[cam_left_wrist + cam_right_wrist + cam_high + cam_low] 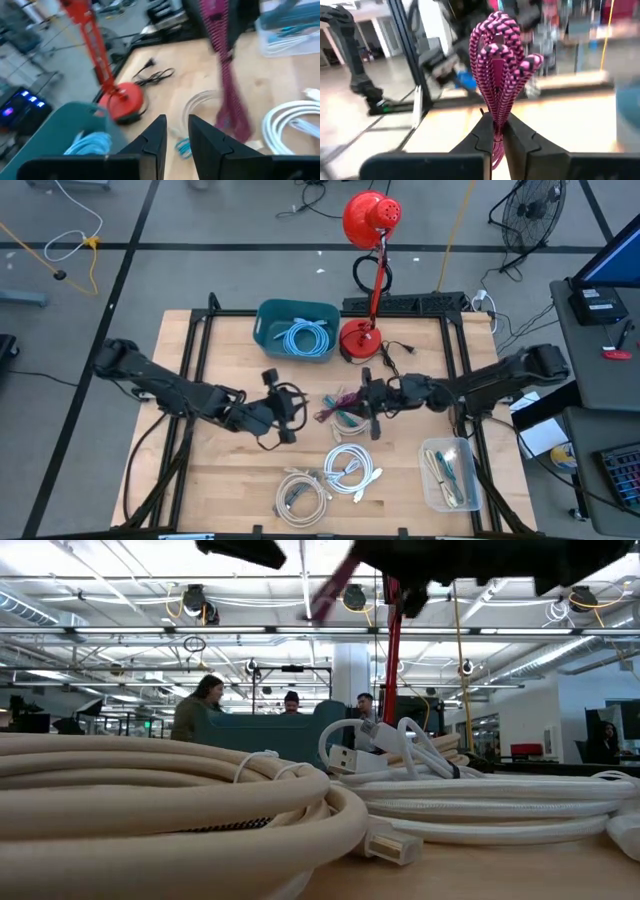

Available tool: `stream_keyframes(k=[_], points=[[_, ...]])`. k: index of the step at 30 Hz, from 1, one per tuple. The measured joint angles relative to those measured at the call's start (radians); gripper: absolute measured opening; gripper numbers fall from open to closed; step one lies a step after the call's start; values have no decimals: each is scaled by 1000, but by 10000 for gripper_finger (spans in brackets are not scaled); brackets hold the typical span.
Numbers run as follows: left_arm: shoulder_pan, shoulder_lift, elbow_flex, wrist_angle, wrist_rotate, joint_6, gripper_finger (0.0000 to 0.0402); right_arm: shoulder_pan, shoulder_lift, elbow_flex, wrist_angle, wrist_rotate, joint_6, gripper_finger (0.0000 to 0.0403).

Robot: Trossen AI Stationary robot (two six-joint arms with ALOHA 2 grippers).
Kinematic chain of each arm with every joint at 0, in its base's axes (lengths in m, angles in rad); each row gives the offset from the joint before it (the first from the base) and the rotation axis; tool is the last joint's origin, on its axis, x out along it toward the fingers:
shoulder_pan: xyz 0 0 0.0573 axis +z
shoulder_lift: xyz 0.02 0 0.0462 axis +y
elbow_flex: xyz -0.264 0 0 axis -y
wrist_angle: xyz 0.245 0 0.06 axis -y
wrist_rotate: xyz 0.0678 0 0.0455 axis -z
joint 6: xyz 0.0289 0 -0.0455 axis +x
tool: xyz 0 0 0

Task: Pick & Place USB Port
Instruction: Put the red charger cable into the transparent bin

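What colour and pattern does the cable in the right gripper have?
The braided cable is pink with black stripes, seen best in the right wrist view.

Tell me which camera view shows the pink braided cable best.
The right wrist view: the pink braided cable fills its middle, bundled and pinched in the right gripper. The left wrist view shows it blurred, the high view small, the low view only a strand.
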Motion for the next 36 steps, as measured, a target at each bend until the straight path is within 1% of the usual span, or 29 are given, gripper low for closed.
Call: stream_keyframes(k=[4, 6, 9, 10, 13, 16, 18, 20, 24, 26, 29, 34, 36], points=[[-13, -28, 0, -118, -87, -73, 85, 20, -168, 0, -395, -4, 230, 14], [-13, -31, 0, -160, -117, -95, 85, 42, -264, 0, -601, -27, 402, 14], [-11, -28, -1, -190, -127, -110, 85, 108, -411, 0, -822, -24, 656, 14], [-8, -29, -1, -189, -129, -110, 85, 137, -456, 0, -875, -6, 729, 14], [1, -29, -1, -189, -124, -114, 85, 244, -578, 0, -1035, 131, 928, 14], [5, -29, -1, -190, -123, -124, 85, 374, -634, 0, -1193, 254, 1131, 14], [3, -29, -1, -193, -122, -129, 85, 469, -632, 0, -1266, 295, 1258, 14], [-1, -29, -1, -200, -121, -135, 85, 555, -604, 0, -1301, 315, 1375, 13], [-1, -29, -1, -200, -121, -142, 85, 692, -527, 0, -1331, 309, 1580, 13], [-1, -29, -1, -200, -121, -150, 85, 753, -488, 12, -1367, 284, 1667, 13], [-1, -29, -1, -200, -120, -158, 85, 834, -430, 71, -1457, 258, 1796, 13], [-1, -18, -1, -201, -116, -162, 86, 942, -338, 250, -1734, 233, 1984, 13], [-1, -19, -1, -198, -115, -162, 85, 967, -306, 300, -1807, 204, 2031, 13]])
